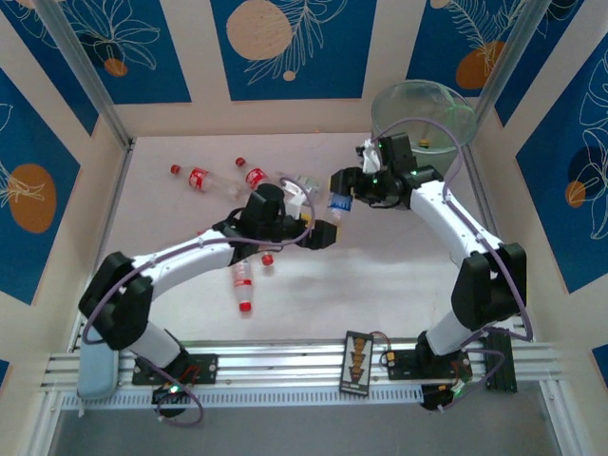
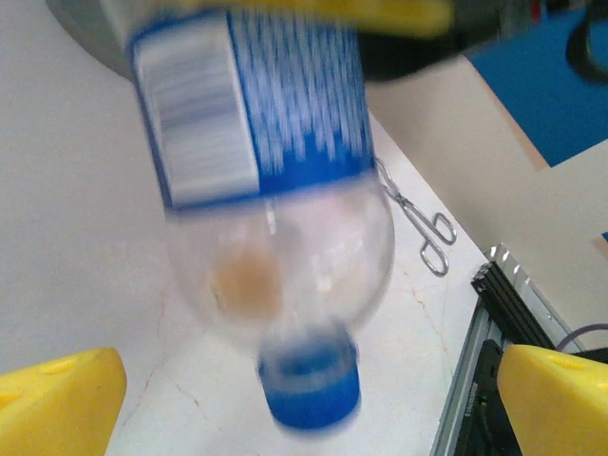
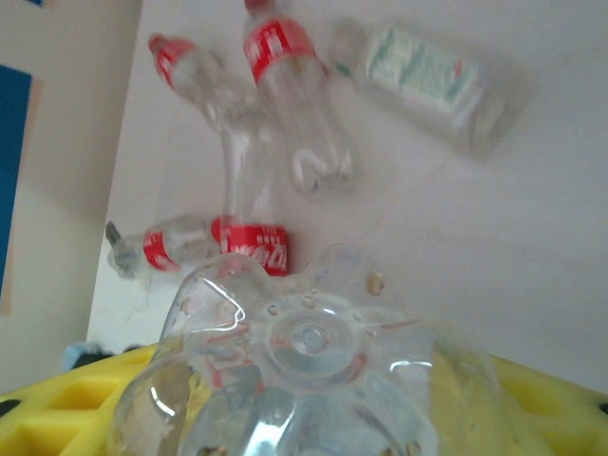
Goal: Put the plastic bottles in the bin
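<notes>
We see the right gripper (image 1: 340, 186) a little above the middle of the top view, closed on a small clear plastic bottle with a blue label and blue cap (image 1: 339, 201). In the right wrist view its yellow fingers (image 3: 66, 413) press on both sides of the bottle's lobed base along the bottom edge. The bottle hangs cap down above the white table (image 1: 380, 275) and looks empty, apart from a faint brownish patch near its shoulder.

The left gripper (image 1: 321, 234) sits just below and left of it, its jaws spread wide and gripping nothing. Its yellow fingertips (image 2: 57, 404) stand in the two lower corners of the left wrist view.

The tall round translucent grey-green bin (image 1: 456, 123) stands at the upper right of the top view, just behind the right arm. We cannot tell what lies inside it.

Several clear bottles with red labels and red caps (image 1: 195, 178) lie on the table at the upper left and left of centre. A white-labelled bottle (image 3: 427, 76) lies beside them.
</notes>
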You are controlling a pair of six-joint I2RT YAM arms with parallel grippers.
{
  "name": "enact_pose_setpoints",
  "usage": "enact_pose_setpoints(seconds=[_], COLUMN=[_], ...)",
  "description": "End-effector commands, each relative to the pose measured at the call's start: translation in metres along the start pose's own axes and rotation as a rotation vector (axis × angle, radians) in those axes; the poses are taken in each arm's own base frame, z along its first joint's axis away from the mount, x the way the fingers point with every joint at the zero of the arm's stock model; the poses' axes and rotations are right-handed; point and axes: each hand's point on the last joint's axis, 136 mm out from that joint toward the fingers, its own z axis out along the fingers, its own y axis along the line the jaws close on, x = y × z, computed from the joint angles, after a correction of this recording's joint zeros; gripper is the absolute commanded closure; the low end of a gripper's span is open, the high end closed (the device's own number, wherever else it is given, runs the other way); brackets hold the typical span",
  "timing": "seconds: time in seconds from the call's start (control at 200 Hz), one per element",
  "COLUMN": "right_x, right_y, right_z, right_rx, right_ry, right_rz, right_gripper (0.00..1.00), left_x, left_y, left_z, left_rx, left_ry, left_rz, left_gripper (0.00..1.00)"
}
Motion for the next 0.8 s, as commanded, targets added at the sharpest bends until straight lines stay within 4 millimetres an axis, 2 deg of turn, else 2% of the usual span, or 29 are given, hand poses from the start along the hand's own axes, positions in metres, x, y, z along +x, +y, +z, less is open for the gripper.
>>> enact_pose_setpoints(seconds=[0.0,0.125,0.24,0.34,0.425,0.51,0.625,0.795], right_x=[-0.042,-0.085,-0.123,-0.154,-0.175,-0.195,-0.218,-0.238], right_y=[0.025,0.034,0.031,0.019,0.003,-0.022,-0.053,-0.086], right_z=[-0.057,-0.102,-0.143,-0.172,-0.189,-0.195,-0.196,-0.177], right_rx=[0.042,0.081,0.14,0.215,0.293,0.381,0.475,0.51], right_ry=[-0.164,-0.317,-0.475,-0.603,-0.68,-0.73,-0.775,-0.741], right_rz=[-0.139,-0.184,-0.18,-0.16,-0.129,-0.095,-0.066,-0.032], right_gripper=[0.43,0.43,0.44,0.45,0.45,0.46,0.46,0.46], left_x=[-0.007,-0.006,-0.004,0.003,0.02,0.039,0.055,0.064], left_y=[0.0,0.026,0.047,0.071,0.096,0.112,0.122,0.125], left_z=[-0.026,-0.048,-0.065,-0.079,-0.092,-0.104,-0.118,-0.126], left_rx=[-0.035,-0.155,-0.235,-0.331,-0.449,-0.562,-0.647,-0.673], left_ry=[-0.037,-0.03,-0.048,-0.061,-0.014,0.056,0.112,0.114], left_rz=[0.038,-0.002,-0.055,-0.126,-0.192,-0.21,-0.213,-0.221], left_gripper=[0.0,0.0,0.02,0.05,0.07,0.07,0.07,0.07])
